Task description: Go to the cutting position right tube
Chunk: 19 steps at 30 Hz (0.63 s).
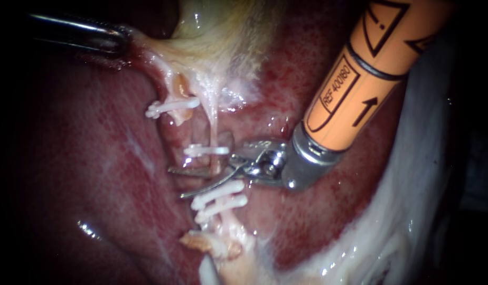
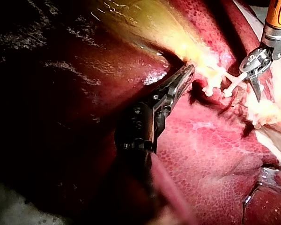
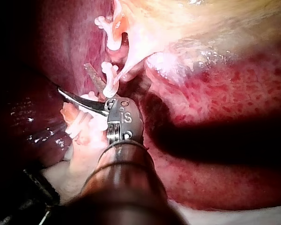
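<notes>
My right instrument [image 1: 176, 183] comes in from the upper right on an orange shaft, and its two thin curved blades stand open. The right tube [image 1: 214, 132], a thin pale strand, runs down between one white clip [image 1: 206, 150] and a pair of white clips [image 1: 218, 199]. The blades straddle it in the gap between those clips. The right wrist view shows the same open blades [image 3: 74, 78] beside a clip [image 3: 110, 77]. My left instrument [image 1: 122, 41] is shut on the gallbladder's [image 1: 212, 31] pale edge at the upper left, as also shows in the left wrist view [image 2: 187, 71].
The left tube carries another white clip [image 1: 171, 107]. Dark red liver [image 1: 85, 158] surrounds the tubes. Pale fatty tissue [image 1: 223, 248] lies below the paired clips, and a whitish membrane [image 1: 413, 211] runs down the right side.
</notes>
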### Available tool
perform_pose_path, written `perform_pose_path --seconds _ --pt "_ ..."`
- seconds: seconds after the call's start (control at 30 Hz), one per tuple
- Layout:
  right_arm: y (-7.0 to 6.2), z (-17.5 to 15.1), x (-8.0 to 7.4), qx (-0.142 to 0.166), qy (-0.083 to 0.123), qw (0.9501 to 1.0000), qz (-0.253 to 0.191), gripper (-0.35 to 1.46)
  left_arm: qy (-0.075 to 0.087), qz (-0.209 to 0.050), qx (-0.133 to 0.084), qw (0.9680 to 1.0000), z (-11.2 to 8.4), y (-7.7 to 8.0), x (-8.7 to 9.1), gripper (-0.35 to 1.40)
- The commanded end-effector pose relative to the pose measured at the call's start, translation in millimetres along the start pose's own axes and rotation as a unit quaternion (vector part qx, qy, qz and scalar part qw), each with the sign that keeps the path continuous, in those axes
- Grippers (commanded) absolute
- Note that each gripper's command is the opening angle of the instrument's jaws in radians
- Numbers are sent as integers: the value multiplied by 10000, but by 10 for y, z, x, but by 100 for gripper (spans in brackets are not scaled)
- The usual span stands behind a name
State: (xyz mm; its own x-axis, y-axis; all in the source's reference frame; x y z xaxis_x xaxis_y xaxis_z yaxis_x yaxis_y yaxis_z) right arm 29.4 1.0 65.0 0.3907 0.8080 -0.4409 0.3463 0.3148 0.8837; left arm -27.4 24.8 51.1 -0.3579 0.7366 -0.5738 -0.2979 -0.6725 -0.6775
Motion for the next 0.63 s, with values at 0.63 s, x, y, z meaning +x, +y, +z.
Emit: perform_pose_path --seconds 0.63 --pt "-20 -2 17 50 25 10000 46 135 -1 2 -2 10000 1 -3 -1 -35"
